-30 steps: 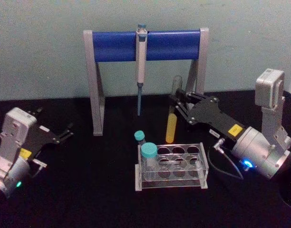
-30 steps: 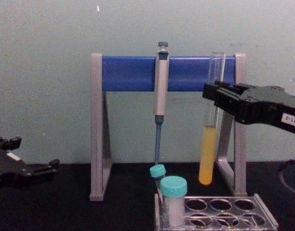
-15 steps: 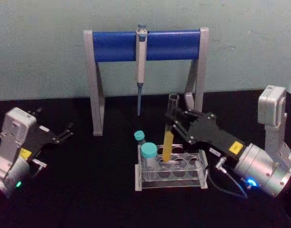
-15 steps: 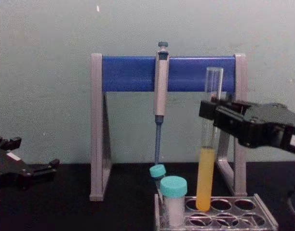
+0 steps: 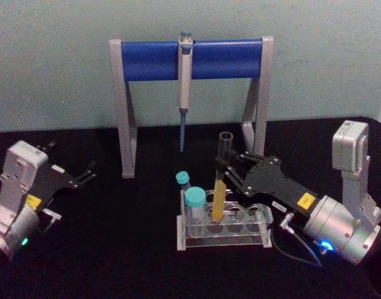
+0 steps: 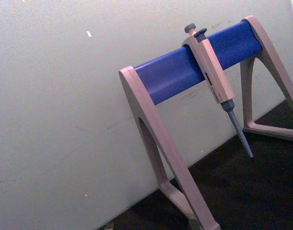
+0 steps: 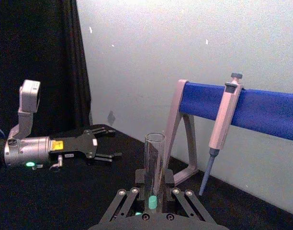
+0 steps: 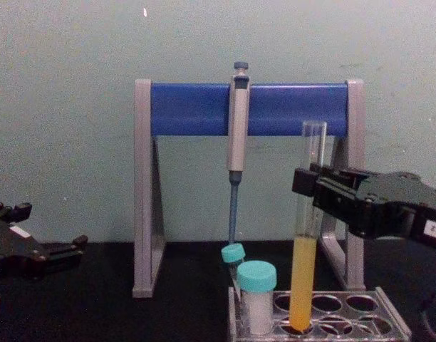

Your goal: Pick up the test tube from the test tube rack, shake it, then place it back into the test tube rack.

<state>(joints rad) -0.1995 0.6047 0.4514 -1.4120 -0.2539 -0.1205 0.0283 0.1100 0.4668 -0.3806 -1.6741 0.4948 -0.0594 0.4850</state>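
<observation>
**Glass tube held just over the rack, gripper clamped on it**

Glass and yellow-orange liquid catch the eye first. The test tube point(image 8: 305, 242) is held nearly upright with its lower end just above a hole of the test tube rack point(image 5: 223, 241), just beside the teal-capped tubes point(image 5: 195, 199). The right gripper point(image 5: 225, 167) reaches in from the side, its fingers clenched on the clear upper part of the tube. The left gripper point(image 5: 86, 172) sits parked well off to the side, fingers spread and holding nothing.

The liquid looks settled, and nothing here tells me whether the shaking is done. If this is the put-back, I'd say little remains: lower the tube into the hole, let go, and draw the arm clear without nudging the pipette stand point(image 5: 153, 59) behind.
</observation>
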